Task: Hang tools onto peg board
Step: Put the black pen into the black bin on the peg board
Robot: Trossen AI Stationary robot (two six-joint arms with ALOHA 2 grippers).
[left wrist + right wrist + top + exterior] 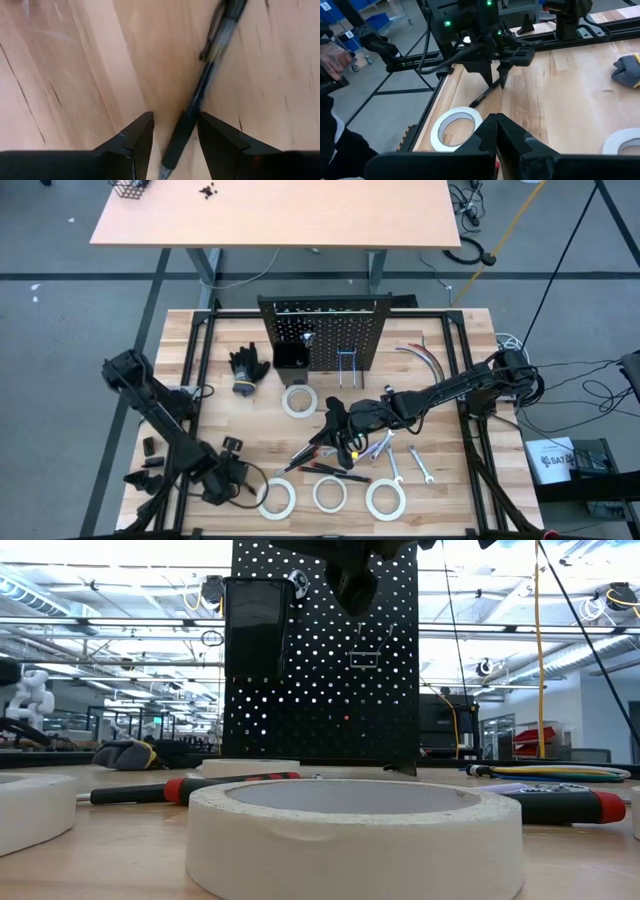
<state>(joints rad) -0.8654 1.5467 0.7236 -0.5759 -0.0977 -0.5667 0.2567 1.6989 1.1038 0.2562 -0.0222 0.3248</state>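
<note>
Black and slim, a pen-like tool (202, 85) is straddled by the parted, empty fingers of the left gripper (175, 131) at the table's front-left, its long axis running aslant between them. The right gripper (496, 131), fully closed on nothing, is held farther off above the screwdrivers (330, 457), with the peg board (325, 330) upright at the table's back

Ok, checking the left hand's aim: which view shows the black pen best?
Left wrist view: the black pen lies on the wood between the left hand's open fingers, filling the frame. The right wrist view shows it small, below that hand. The high and low views don't show it clearly.
</note>
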